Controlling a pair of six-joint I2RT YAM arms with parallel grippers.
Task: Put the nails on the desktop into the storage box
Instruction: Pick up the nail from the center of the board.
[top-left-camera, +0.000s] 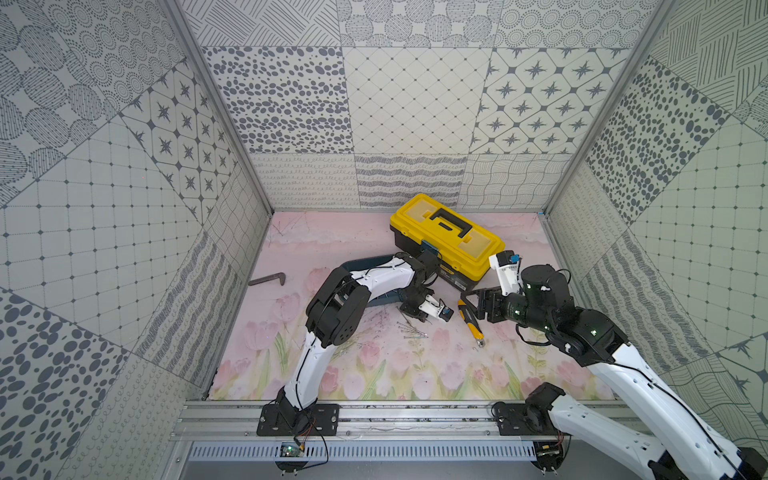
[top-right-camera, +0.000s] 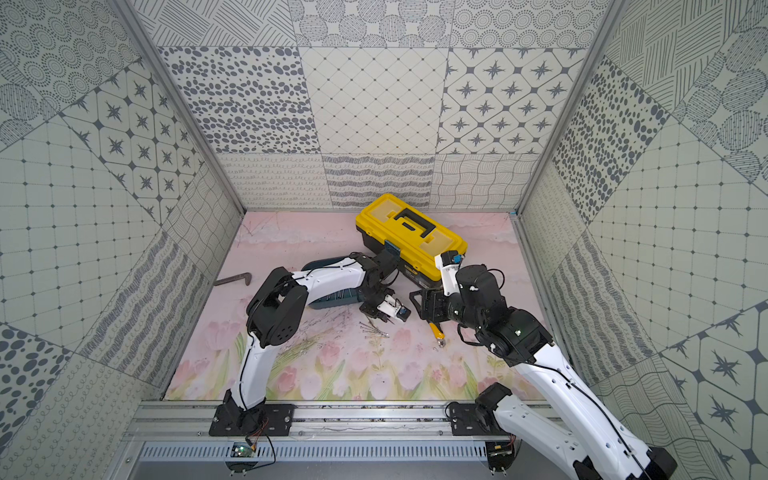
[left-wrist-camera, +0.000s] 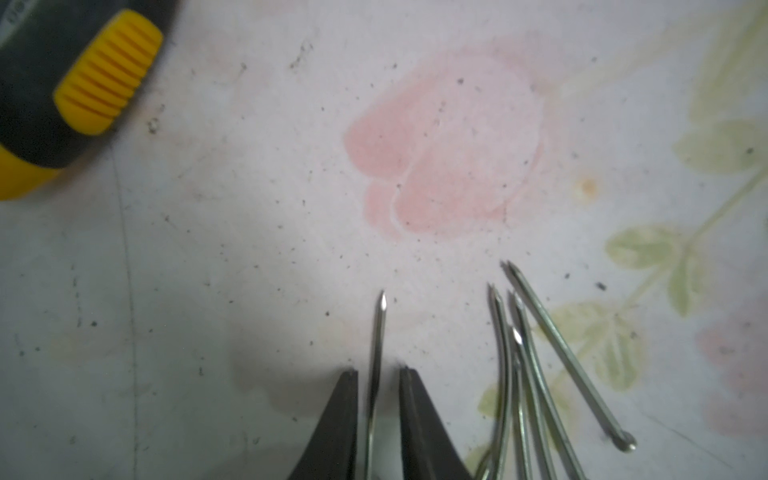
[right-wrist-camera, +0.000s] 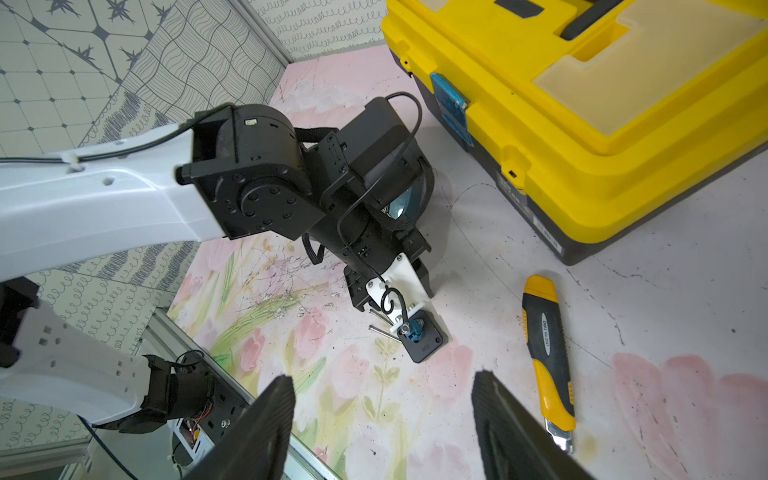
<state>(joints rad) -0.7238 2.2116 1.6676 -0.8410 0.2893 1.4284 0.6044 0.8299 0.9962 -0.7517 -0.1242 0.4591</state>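
The thin grey metal nails (top-left-camera: 413, 330) lie in a loose fan on the pale pink, tulip-printed desktop (top-left-camera: 374, 374), just below the middle of the frame in both top views. The left gripper (left-wrist-camera: 377, 376) is down among them. In the left wrist view its dark jaws stand narrowly apart on either side of a single nail (left-wrist-camera: 380, 324). A sliver of desktop shows between each tip and the shank, so no firm pinch is visible. The rest of the pile lies just beside it, some shanks crossing.

The shallow dark teal plastic storage box (top-right-camera: 322, 264) sits up and to the left of the pile, largely hidden under the left forearm. The right gripper (right-wrist-camera: 384, 415) hangs spread wide and empty, near the yellow-and-black utility knife (right-wrist-camera: 548, 345).

Each nail looks light, stiff and smooth, so it will likely roll, or swing and slip in a tip pinch. The safest hold is probably across the shank near its middle. Lying flat, a nail gives the jaws little to catch, and touching neighbours may be dragged along.
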